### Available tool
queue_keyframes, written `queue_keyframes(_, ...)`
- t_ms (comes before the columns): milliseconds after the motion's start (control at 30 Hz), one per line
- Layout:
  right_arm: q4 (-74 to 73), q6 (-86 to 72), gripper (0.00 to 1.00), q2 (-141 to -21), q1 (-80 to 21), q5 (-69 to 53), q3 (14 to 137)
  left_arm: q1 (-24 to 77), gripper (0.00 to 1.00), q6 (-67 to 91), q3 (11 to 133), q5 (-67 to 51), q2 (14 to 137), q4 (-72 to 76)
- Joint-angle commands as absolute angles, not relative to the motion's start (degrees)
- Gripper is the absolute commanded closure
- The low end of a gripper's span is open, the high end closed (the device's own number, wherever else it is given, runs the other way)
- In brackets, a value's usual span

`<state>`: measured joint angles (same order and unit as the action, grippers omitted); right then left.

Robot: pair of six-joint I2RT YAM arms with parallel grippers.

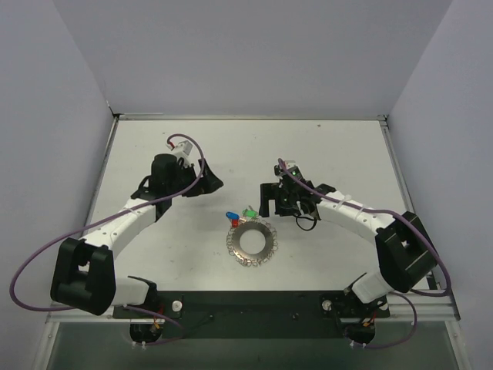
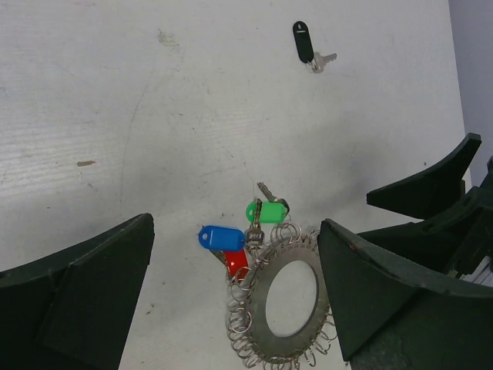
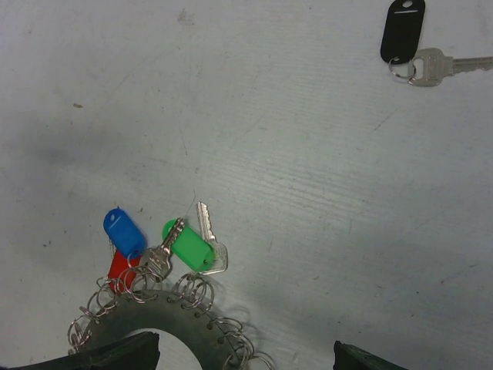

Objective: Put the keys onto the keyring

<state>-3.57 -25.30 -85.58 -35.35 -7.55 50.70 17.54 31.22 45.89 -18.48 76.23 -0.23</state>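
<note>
Nearest your arm bases, the keyring (image 1: 252, 241) lay flat on the table (image 1: 347, 154). At its far rim sat the blue key (image 3: 123, 230), the red key (image 3: 119, 267) and the green key (image 3: 189, 246), touching the coils and apparently already hooked in, though I couldn't tell for certain. Past them, your right gripper (image 1: 276, 202) and left gripper (image 1: 204, 185) both hung over the table with jaws spread wide and nothing between them. Farthest in the wrist views, the black key (image 3: 402, 29) lay alone, well apart from the ring. So I judged you were between keys, with the black one left. Next you needed one gripper lowered over its plastic head for a flat, low pinch, while the other steadied the ring
</note>
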Motion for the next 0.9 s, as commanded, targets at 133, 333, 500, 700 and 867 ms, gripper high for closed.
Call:
queue_keyframes(133, -7.56, -30.14, 0.13, -86.13, -35.77, -9.75, 53.17, 19.42, 0.03, 27.51, 50.27, -15.03, 74.88, -3.68)
queue_keyframes(333, -9.40, -34.97, 0.35, -87.54, -35.51, -13.79, 53.61, 23.89, 0.03, 25.14, 52.12, -7.13, 75.94, -7.55)
queue_keyframes(500, -11.60, -37.26, 0.45, -89.82, -35.60, -15.47, 54.67, 28.21, 0.02, 22.77, 54.32, 3.32, 75.50, -10.98)
queue_keyframes(700, -12.30, -37.53, 0.49, -90.53, -35.51, -14.94, 53.88, 29.88, 0.03, 21.88, 53.53, 6.77, 73.74, -11.34)
queue_keyframes(867, -12.31, -37.79, 0.54, -91.93, -35.51, -15.03, 53.53, 29.88, 0.03, 21.62, 53.35, 6.85, 73.21, -11.16)
